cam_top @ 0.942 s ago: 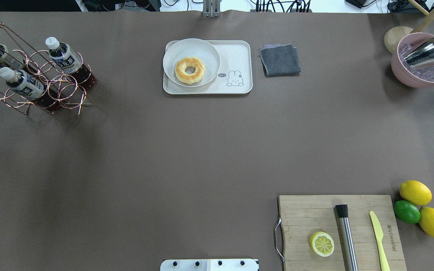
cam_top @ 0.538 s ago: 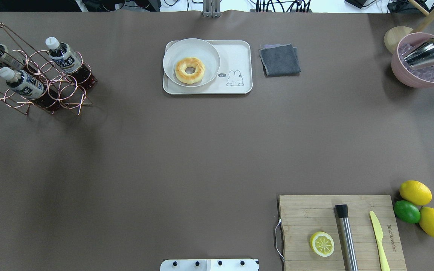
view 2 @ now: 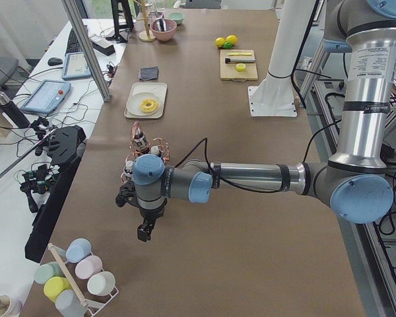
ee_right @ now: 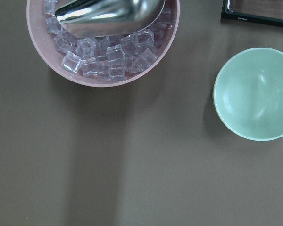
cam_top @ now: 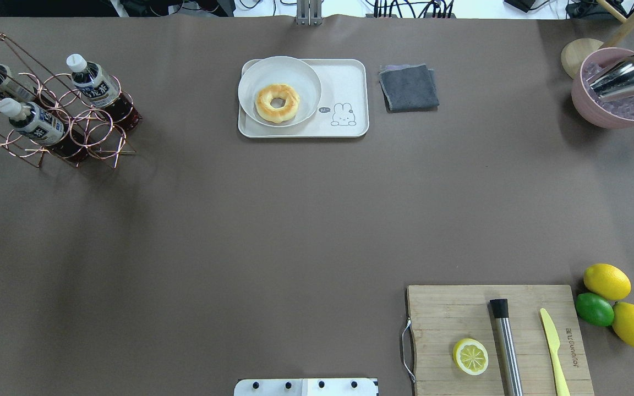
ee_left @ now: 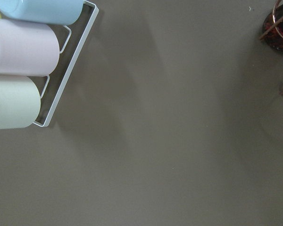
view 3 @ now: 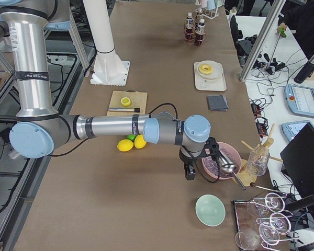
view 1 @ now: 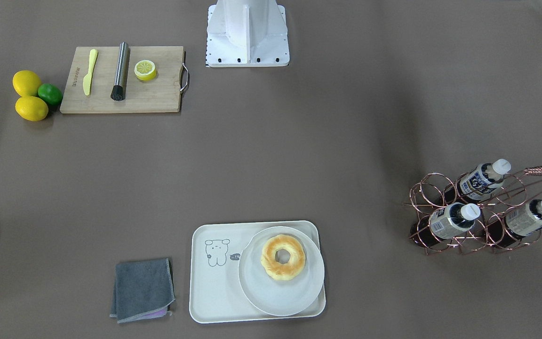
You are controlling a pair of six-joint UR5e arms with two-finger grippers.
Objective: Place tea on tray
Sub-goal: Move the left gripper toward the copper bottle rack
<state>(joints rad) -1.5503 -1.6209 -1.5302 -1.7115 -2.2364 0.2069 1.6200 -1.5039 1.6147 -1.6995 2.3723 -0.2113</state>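
Three tea bottles (cam_top: pixel 92 82) with white caps and dark liquid stand in a copper wire rack (cam_top: pixel 83 135) at the far left; they also show in the front-facing view (view 1: pixel 452 219). The cream tray (cam_top: pixel 350 82) with the cartoon lies at the far middle and holds a round white plate (cam_top: pixel 295 71) with a donut (cam_top: pixel 277 102). My left gripper (view 2: pixel 144 234) hangs over the table beyond the rack, seen only in the exterior left view. My right gripper (view 3: pixel 188 175) hangs by the pink ice bowl (view 3: pixel 215 159). I cannot tell whether either is open or shut.
A grey cloth (cam_top: pixel 408 87) lies right of the tray. A cutting board (cam_top: pixel 460 308) with a lemon half, a muddler and a knife is at the near right, with lemons and a lime (cam_top: pixel 595 309) beside it. A rack of pastel cups (ee_left: pixel 19 52) and a green bowl (ee_right: pixel 254 94) sit at the table's ends.
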